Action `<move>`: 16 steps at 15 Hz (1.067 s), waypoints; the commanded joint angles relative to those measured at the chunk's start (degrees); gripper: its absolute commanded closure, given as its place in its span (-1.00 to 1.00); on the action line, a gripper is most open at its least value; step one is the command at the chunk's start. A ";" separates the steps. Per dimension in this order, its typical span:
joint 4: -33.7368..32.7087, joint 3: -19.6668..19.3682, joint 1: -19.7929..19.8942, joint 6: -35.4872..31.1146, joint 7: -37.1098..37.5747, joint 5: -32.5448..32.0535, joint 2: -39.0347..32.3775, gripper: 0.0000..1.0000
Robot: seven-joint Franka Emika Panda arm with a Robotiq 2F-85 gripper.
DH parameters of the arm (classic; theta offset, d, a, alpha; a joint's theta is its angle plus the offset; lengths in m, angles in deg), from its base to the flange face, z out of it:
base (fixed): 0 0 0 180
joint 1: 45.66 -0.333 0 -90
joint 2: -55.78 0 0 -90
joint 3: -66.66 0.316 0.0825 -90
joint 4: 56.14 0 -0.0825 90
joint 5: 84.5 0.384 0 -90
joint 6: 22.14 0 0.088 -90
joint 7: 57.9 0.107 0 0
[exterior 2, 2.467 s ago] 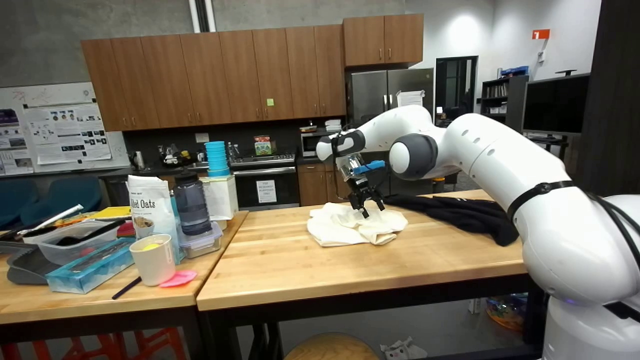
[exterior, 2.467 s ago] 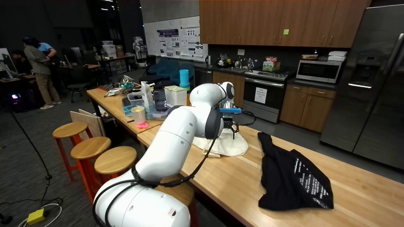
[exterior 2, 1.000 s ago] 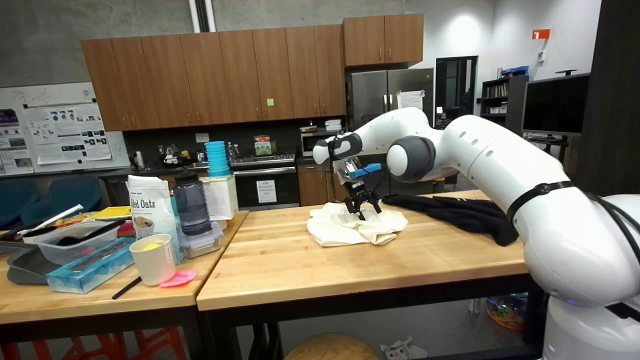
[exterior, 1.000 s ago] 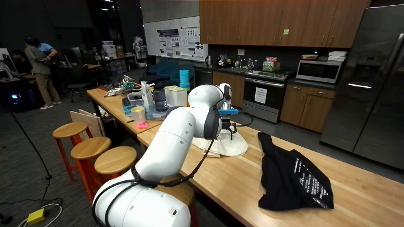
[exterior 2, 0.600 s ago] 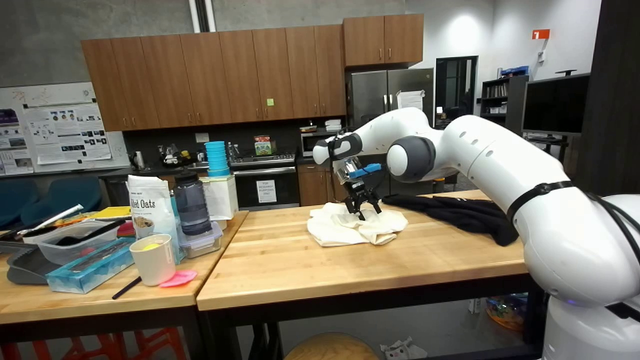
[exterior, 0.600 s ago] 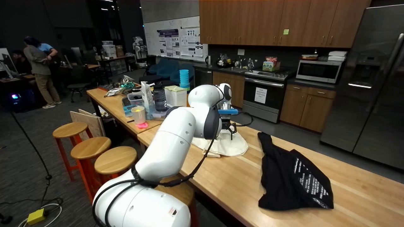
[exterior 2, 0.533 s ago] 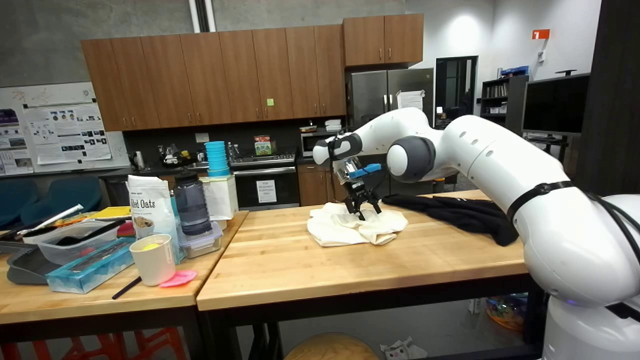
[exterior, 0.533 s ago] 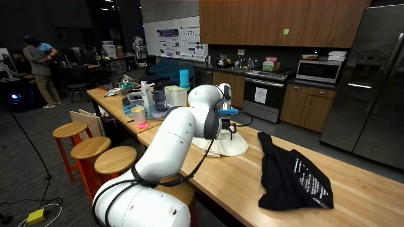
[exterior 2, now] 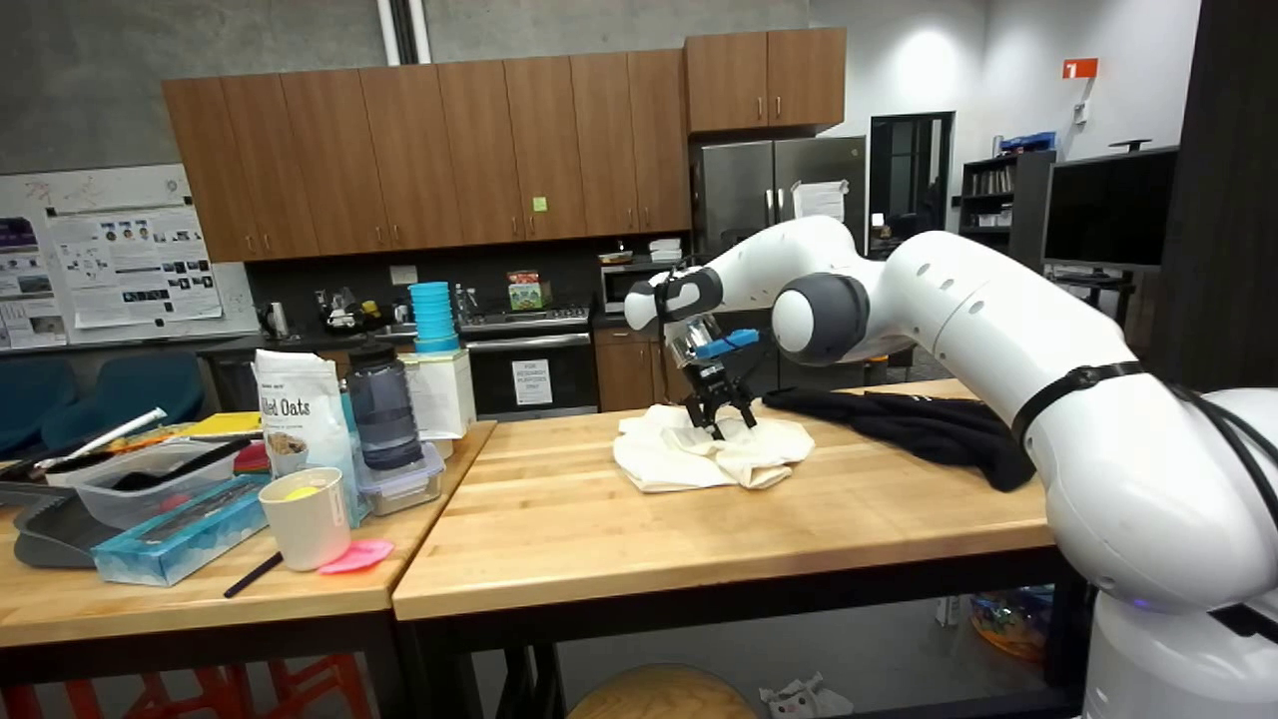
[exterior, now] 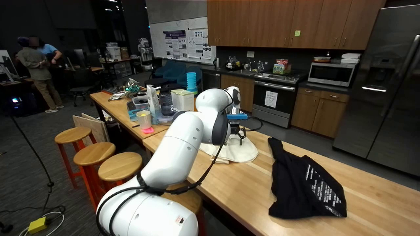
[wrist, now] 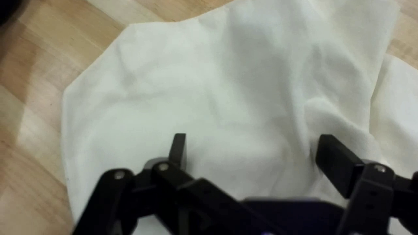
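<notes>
the black two-fingered gripper (wrist: 254, 143) has just shifted slightly and dipped toward the one crumpled cream-white fabric cloth (exterior 2: 664, 459), which lies as it did on the pale wooden table (exterior 2: 559, 539); i judge that the cloth is straddled but not gathered. its two fingers (wrist: 336, 160) stand wide apart over the cloth, nothing clamped between them; whether the tips touch it, i cannot tell. near the cloth, apart from it, lies one black fabric garment with white print (exterior: 305, 186). well apart from the cloth stand one cream plastic cup (exterior 2: 305, 529), one dark translucent bottle (exterior 2: 384, 409) and, lower down, four round wooden stools (exterior: 120, 166), one partly hidden.
</notes>
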 commanded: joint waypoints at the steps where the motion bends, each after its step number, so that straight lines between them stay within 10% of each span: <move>1: 0.00 0.19 0.45 -3.06 -0.32 0.19 0.14 -1.00; 2: 0.00 0.24 0.51 -3.81 -0.42 0.26 -0.01 -0.50; 11: 0.66 0.16 0.90 -6.43 0.03 0.47 -0.27 0.76; 16: 0.74 0.25 0.49 -5.58 -0.39 0.30 0.60 1.00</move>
